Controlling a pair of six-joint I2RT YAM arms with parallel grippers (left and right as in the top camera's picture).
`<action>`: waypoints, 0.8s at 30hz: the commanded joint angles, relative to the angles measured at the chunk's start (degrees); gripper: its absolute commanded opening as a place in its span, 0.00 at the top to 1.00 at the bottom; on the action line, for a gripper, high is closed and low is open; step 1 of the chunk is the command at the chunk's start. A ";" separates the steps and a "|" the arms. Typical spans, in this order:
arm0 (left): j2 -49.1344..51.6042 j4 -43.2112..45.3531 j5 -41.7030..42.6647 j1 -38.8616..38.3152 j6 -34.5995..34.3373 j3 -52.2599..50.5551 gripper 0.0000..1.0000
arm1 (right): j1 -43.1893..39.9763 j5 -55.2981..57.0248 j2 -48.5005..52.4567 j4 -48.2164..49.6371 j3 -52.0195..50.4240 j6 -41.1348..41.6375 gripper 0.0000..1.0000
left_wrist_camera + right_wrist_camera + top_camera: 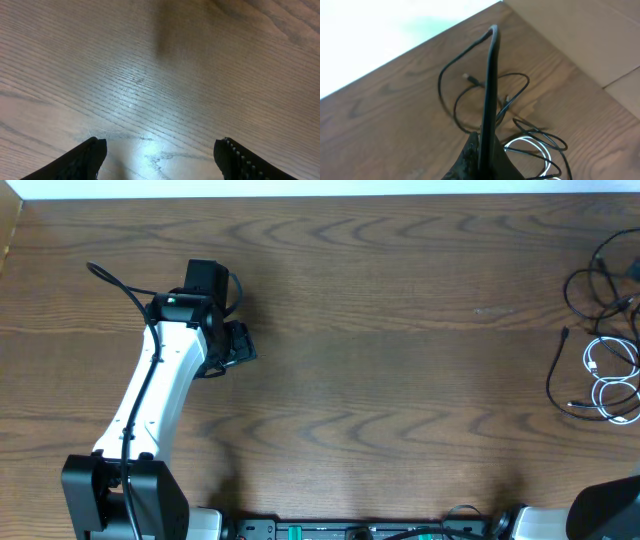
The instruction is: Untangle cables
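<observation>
From up here I see the left arm (150,390) reaching out over the left half of the table (400,330). In its wrist view the left gripper (161,146) stands wide open, its two dark fingers (92,155) far apart with only bare wood grain between them and nothing in its grasp. The cables (600,340) all lie at the far right of the table, well apart from that arm. Some of them run out of the overhead view at the right edge. Among them the white cable (612,392) sits coiled in a few loose loops on the near side of the heap. The black cables (440,82) loop around and above it, and one black strand (549,380) curves out to the left of the rest. Only a dark part of the right arm (610,510) shows in the bottom right corner of the overhead view. In its wrist view the right gripper (491,45) is closed tight, the fingers shut on a black cable that rises up the view. The cable bends over into a loop at its top.
</observation>
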 commanded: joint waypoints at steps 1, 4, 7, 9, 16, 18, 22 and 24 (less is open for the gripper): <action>0.20 -0.37 -0.22 0.15 0.87 0.33 0.26 | -0.79 0.13 1.66 -0.20 0.52 -2.62 0.99; 0.20 -0.42 -0.22 0.15 0.87 0.33 0.26 | -1.51 0.31 3.34 -1.05 0.52 -2.62 0.99; 0.20 -0.42 -0.22 0.15 0.87 0.33 0.25 | -3.06 0.33 6.43 -3.52 0.48 -2.60 0.99; 0.20 -0.39 -0.22 0.15 0.87 0.33 0.26 | -4.24 0.70 8.81 -5.77 0.48 -2.40 0.99; 0.20 -0.44 -0.20 0.15 0.87 0.33 0.26 | -8.22 1.77 18.91 -11.93 0.48 1.36 0.99; 0.20 -0.52 -0.22 0.15 0.66 0.33 0.25 | -9.01 0.85 21.44 -13.29 0.48 2.58 0.98; 0.20 -0.57 -0.20 0.13 0.46 0.33 0.26 | -9.66 -6.75 24.26 -13.68 0.48 2.78 0.71; 0.20 -0.57 -0.20 0.13 0.46 0.33 0.26 | -9.66 -10.19 22.93 -12.35 1.16 2.78 0.53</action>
